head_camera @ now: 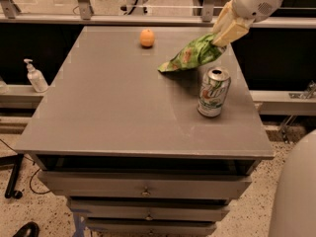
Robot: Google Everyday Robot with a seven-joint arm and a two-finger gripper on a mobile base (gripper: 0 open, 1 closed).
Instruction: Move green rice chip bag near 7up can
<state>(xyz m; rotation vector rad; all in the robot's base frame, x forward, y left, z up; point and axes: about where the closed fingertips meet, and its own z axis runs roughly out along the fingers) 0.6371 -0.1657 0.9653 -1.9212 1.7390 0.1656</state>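
Note:
The green rice chip bag [192, 55] hangs tilted in the air above the grey table [108, 107], its lower left corner just over the surface. My gripper [220, 37], with tan fingers, is shut on the bag's upper right end, coming in from the top right on a white arm. The 7up can [213, 92] stands upright on the table's right side, just below and to the right of the bag, a short gap apart.
A small orange fruit [146, 37] sits at the table's far middle. A soap pump bottle [35, 76] stands on a ledge left of the table. Drawers [143, 189] are under the tabletop. A white rounded shape [296, 191] fills the lower right corner.

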